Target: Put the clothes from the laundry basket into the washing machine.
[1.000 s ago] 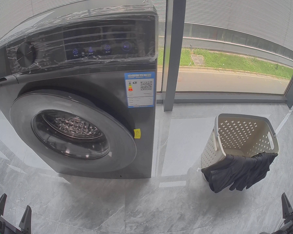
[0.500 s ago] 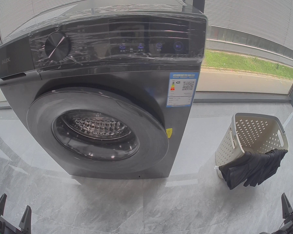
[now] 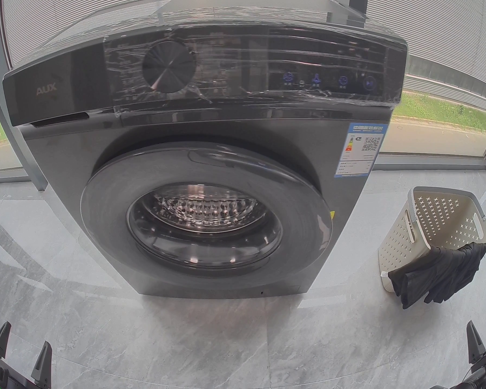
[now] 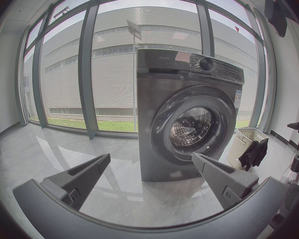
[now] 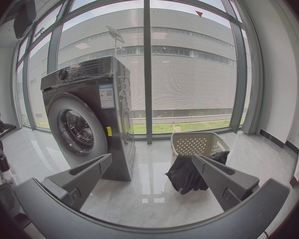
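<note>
Clothes (image 3: pixel 437 274), dark, hang over the front rim of the laundry basket (image 3: pixel 448 214) at right of frame, beside the closed washing machine (image 3: pixel 200 152) at centre. Left gripper (image 4: pixel 150 156) and right gripper (image 5: pixel 150 156) sit in the lower corners, jaws released and empty.

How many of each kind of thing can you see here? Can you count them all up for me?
Washing machine: 1
Laundry basket: 1
Heap of black clothes: 1, draped over the basket's rim
End effectors: 2, the left end effector and the right end effector, both open
Total: 5
</note>
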